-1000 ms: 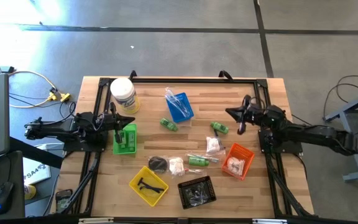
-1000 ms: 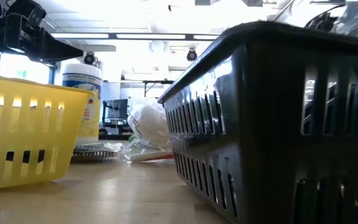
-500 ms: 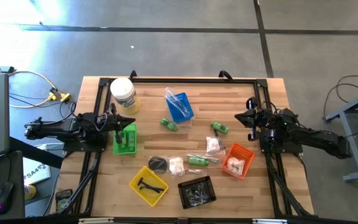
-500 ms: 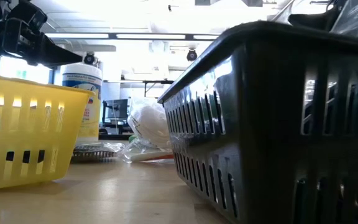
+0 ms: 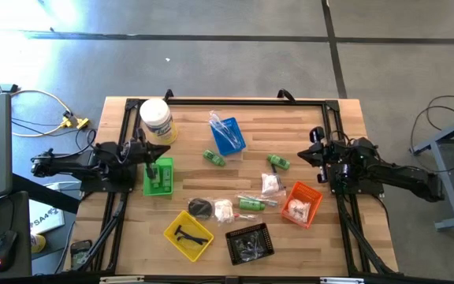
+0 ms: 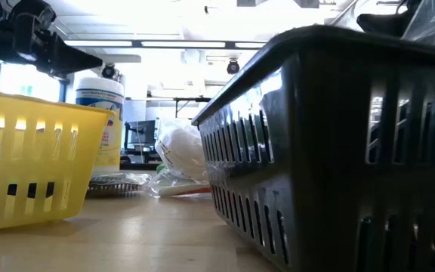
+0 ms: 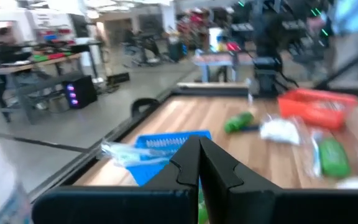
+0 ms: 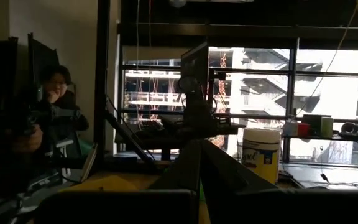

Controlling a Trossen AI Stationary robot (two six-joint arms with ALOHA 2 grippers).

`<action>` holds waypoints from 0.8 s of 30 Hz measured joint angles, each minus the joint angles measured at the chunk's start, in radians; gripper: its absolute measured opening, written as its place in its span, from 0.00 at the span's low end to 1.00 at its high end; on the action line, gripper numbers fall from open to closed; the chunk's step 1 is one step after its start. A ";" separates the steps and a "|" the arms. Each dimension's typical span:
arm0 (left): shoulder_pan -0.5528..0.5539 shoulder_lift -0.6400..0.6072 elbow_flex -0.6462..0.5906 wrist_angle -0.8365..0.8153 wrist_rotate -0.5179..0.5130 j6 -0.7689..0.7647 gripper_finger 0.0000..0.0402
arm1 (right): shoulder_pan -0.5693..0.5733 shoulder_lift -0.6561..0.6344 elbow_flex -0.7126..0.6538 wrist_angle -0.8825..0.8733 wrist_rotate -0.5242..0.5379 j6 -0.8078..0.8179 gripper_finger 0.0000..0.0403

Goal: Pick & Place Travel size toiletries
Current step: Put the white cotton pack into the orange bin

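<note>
Left gripper (image 5: 164, 151) sits at the left edge of the wooden slatted tabletop (image 5: 187, 126), just above the green plastic tray (image 5: 159, 177); fingers clenched together, nothing between them. The left wrist view confirms the two dark fingers (image 7: 197, 163) pressed tip to tip.

Right gripper (image 5: 304, 156) is at the right edge, near the orange plastic tray (image 5: 303, 203); fingers clenched, empty.

Travel size toiletries lie scattered mid-tabletop:
- small green bottle (image 5: 215, 157) just below the blue plastic tray (image 5: 228, 134), which holds a clear-wrapped toothbrush (image 5: 220, 126)
- second small green bottle (image 5: 278, 162) nearer the right gripper
- white sachet (image 5: 271, 184) and third green bottle (image 5: 251, 203) between the orange tray and the centre
- dark round piece (image 5: 199, 207) touching another white sachet (image 5: 223, 210)
- black T-shaped piece (image 5: 185, 233) inside the yellow plastic tray (image 5: 188, 234)
- dark bits in the black slotted tray (image 5: 249, 242)

Big white tub with yellow label (image 5: 156, 120) stands at the far left corner.
</note>
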 joint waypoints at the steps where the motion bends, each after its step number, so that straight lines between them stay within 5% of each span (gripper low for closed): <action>1: 0.000 0.004 0.000 0.018 -0.016 -0.012 0.00 | 0.000 0.000 0.000 -0.003 0.004 0.000 0.01; 24: 0.000 0.117 0.038 0.197 0.010 -0.066 0.02 | 0.000 0.000 0.000 -0.047 0.030 -0.002 0.01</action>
